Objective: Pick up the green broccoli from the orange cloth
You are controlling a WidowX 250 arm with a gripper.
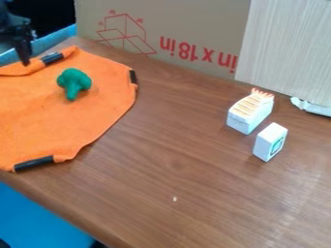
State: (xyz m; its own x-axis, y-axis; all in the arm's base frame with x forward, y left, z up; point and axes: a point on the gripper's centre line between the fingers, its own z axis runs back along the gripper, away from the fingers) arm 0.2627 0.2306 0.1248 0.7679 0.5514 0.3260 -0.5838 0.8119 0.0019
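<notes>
Shows brown cardboard box (158, 30) with red print. Right of box, has pale wood-grain panel (286, 46), plus white strip (313, 107) low down. In front of box, toward right, includes white block with striped tan top (246, 117) and smaller white block (266, 144). Has brown table (184, 160) in front of box too.

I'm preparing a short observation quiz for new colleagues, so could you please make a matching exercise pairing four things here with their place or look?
Things
1. green broccoli-shaped toy
2. white block with a ridged, tan-striped top
3. brown cardboard panel
4. orange cloth

Place or look
A. upright at the far side of the brown wooden table, with red print
B. spread flat for the most part, black strips at its edges
C. resting on the cloth
D. on the wood, near a smaller white block

Pairs: 1-C, 2-D, 3-A, 4-B
</notes>
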